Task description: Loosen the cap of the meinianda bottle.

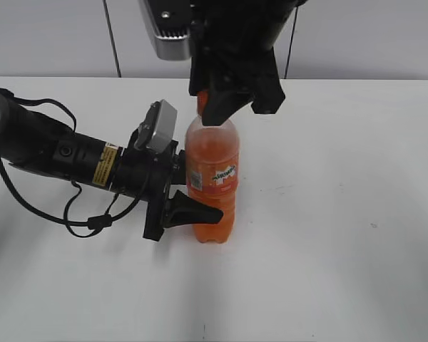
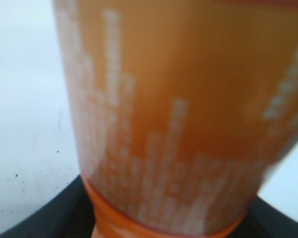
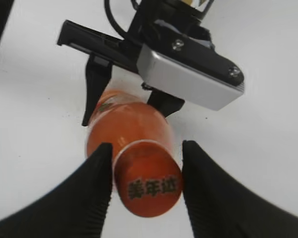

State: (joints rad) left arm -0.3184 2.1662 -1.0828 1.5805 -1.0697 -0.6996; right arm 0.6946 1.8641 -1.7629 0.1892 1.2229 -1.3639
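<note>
The meinianda bottle (image 1: 214, 178) stands upright on the white table, full of orange drink, with an orange label. My left gripper (image 1: 200, 203) reaches in from the left and is shut on the bottle's lower body. The left wrist view is filled by the blurred label (image 2: 179, 124), with dark fingers (image 2: 164, 225) at the bottom corners. My right gripper (image 1: 207, 100) comes down from above. The right wrist view shows its two black fingers (image 3: 145, 158) open on both sides of the orange cap (image 3: 148, 181), which has characters printed on top. In the exterior view only a sliver of the cap (image 1: 200, 105) shows.
The left arm (image 1: 64, 153) with its cables lies across the table's left half. Its silver wrist camera (image 3: 188, 74) sits beside the bottle below my right gripper. The white table (image 1: 342, 214) extends to the right and front. A grey wall panel stands behind.
</note>
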